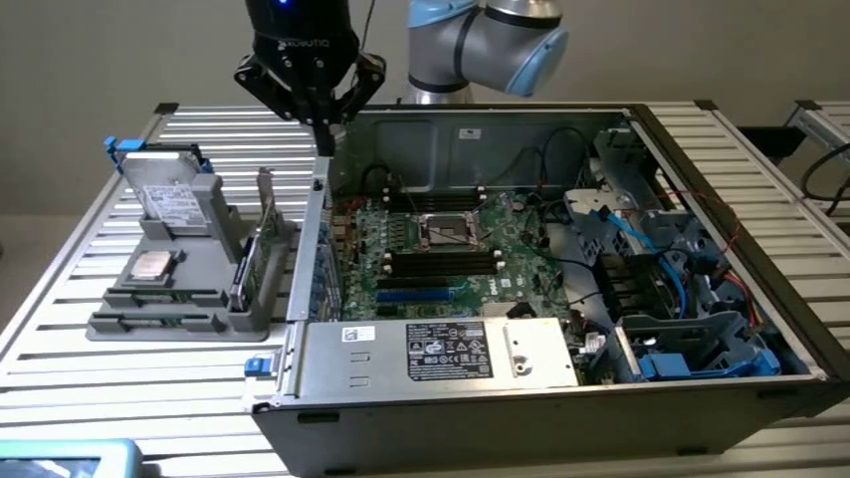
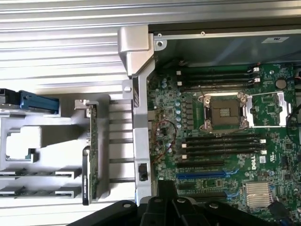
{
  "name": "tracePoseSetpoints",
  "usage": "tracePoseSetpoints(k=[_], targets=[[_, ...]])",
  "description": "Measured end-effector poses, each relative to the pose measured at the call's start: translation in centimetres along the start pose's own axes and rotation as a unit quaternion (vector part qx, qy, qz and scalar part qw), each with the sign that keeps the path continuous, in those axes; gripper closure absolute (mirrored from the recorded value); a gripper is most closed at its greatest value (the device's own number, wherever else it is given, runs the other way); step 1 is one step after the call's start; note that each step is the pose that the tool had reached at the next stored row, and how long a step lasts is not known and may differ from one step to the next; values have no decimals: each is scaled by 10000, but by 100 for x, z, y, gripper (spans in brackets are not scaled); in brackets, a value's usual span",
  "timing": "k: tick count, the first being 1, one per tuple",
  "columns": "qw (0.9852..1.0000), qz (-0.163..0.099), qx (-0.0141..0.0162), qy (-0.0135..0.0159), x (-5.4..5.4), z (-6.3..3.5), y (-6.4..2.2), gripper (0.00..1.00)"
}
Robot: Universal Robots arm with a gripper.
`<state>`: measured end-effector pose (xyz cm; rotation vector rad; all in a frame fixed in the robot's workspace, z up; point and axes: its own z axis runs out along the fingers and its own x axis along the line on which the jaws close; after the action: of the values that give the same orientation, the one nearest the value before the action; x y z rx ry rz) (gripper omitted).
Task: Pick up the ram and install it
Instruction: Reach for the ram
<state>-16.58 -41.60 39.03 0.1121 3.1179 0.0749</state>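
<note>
My gripper (image 1: 322, 139) hangs high over the back left wall of the open computer case (image 1: 691, 388), fingers shut with nothing between them. In the wrist view the gripper (image 2: 168, 189) hovers over the motherboard's edge beside the case wall. The ram (image 1: 243, 269) looks like a thin dark stick standing on edge in the grey holder (image 1: 159, 324) outside the case, next to a taller green card (image 1: 275, 244). From the wrist it is the ram (image 2: 85, 174) as a narrow dark strip beside that card (image 2: 93, 150). Black memory slots (image 1: 441, 264) flank the CPU socket (image 1: 449, 229) on the motherboard.
The holder also carries a silver drive (image 1: 170, 199) and a processor chip (image 1: 150, 265). Inside the case lie the power supply (image 1: 452, 349), blue and black cables (image 1: 624, 249) and drive bays at the exterior view's right. The slatted metal table (image 1: 80, 368) surrounds everything.
</note>
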Motion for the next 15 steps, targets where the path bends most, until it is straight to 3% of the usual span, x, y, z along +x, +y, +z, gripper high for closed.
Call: tracePoseSetpoints(k=[7,15], targets=[[10000,0,0,0,211,20,-144,89],[10000,0,0,0,527,82,-229,89]])
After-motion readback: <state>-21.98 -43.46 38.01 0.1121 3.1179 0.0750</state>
